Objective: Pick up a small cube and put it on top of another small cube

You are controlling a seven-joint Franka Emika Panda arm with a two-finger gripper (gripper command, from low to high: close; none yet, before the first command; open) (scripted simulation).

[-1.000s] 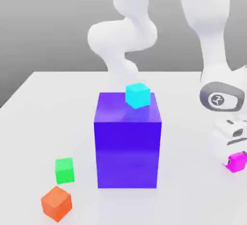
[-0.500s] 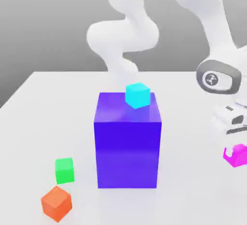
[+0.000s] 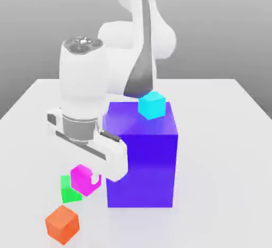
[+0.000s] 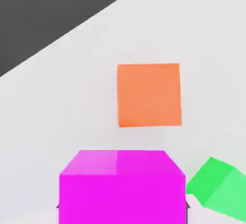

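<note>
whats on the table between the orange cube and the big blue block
In the exterior view, only bare white tabletop lies between the orange cube and the big blue block.

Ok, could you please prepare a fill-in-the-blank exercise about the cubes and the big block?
The gripper is holding the ____ cube.
On top of the big block sits the ____ cube.
In the exterior view, the held cube partly hides the ____ cube.

Missing words: magenta; cyan; green.
</note>
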